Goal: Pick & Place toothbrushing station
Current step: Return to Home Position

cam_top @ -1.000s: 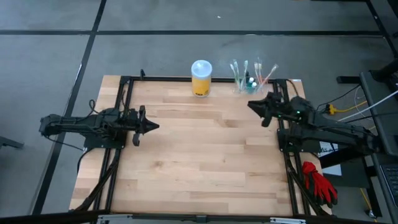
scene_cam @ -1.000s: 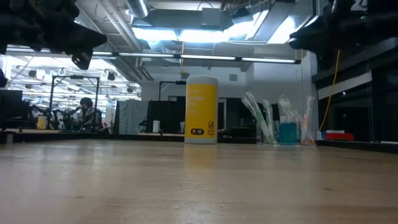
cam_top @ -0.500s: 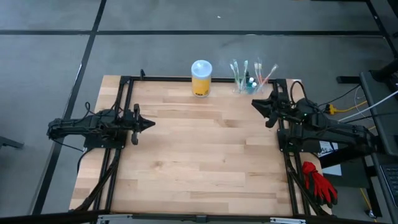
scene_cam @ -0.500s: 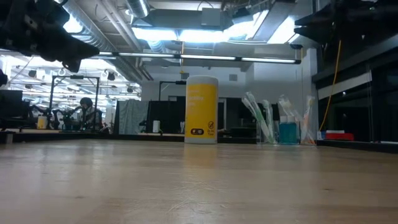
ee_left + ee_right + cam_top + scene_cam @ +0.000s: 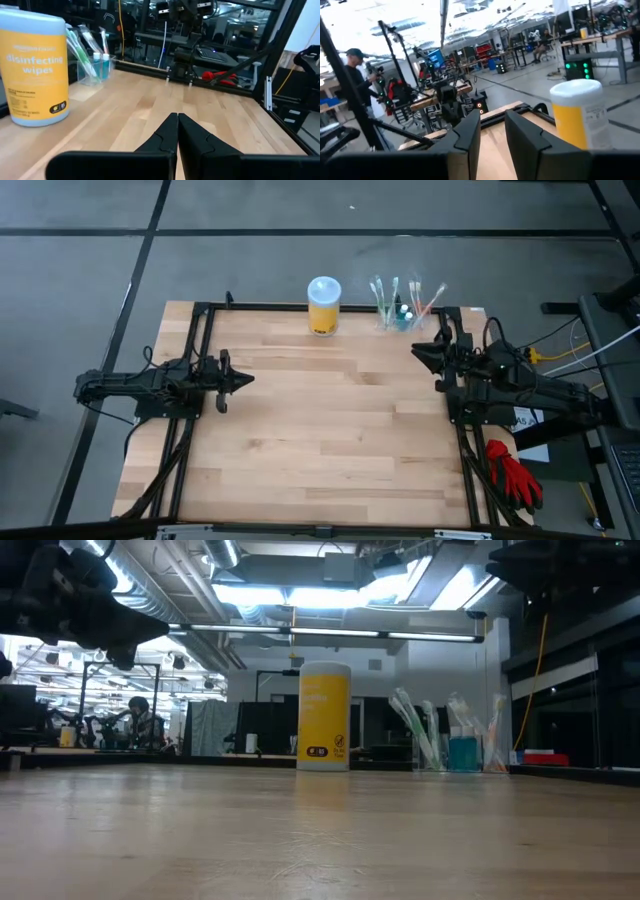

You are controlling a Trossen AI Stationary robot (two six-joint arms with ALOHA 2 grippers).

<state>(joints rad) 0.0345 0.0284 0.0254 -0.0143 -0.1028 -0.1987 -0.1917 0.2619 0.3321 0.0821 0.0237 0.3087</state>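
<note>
Pulling back since a second ago, my right gripper [image 5: 418, 352] has slid away from the table's middle toward the right-hand rail. It now sits in front of the far right corner, raised off the wood. Its two fingers stand a little apart with only air between them, and it carries nothing. My left gripper [image 5: 248, 380] has barely shifted: it hangs over the left side of the table [image 5: 320, 450], pointing inward, fingers pressed flat together and empty. The toothbrushing station [image 5: 402, 317] stands at the far edge of the table, near the right corner, beyond my right gripper and apart from it. Several toothbrushes [image 5: 381, 293] stand leaning out of it. The yellow canister [image 5: 323, 306] with its white lid stands to the station's left along the same far edge, with a clear gap between them.
</note>
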